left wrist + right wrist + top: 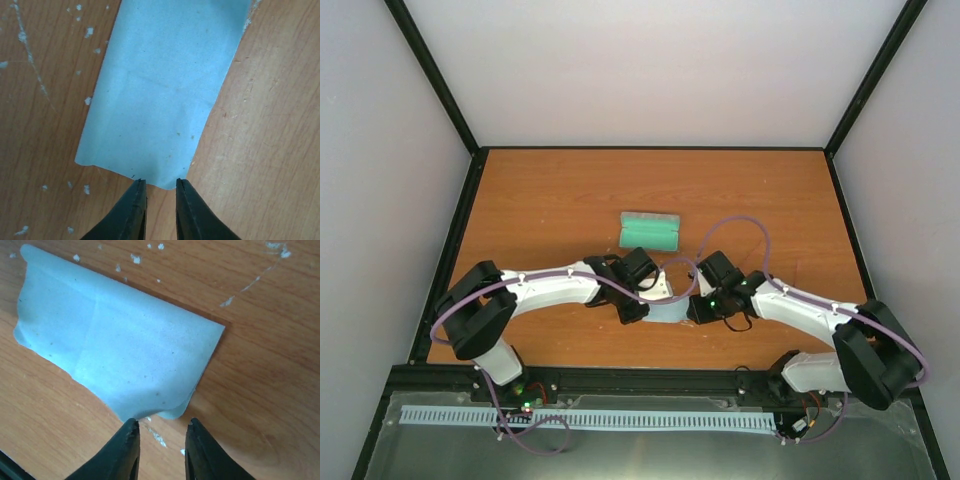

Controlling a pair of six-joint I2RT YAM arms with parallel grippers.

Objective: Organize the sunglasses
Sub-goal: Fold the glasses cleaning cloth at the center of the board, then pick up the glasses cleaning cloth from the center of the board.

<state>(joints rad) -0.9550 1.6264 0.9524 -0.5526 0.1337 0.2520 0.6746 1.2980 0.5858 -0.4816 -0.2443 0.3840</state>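
Observation:
The sunglasses are out of view in all three views. A pale blue cloth [669, 309] lies folded flat on the wooden table between my two grippers. My left gripper [648, 298] stands at one end of it. In the left wrist view the cloth [165, 85] ends just past the tips of the left gripper [161, 183], whose jaws stand a little apart with only bare wood between them. My right gripper [693, 302] is at the other end. The right wrist view has the cloth's [115, 345] curled corner just ahead of that gripper [161, 423], also open and empty.
A case with teal-green lining [650, 230] lies open farther back on the table [550, 200], behind the grippers. Black frame rails [450, 230] and grey walls run along the left, right and back sides. White flecks mark the wood near the cloth.

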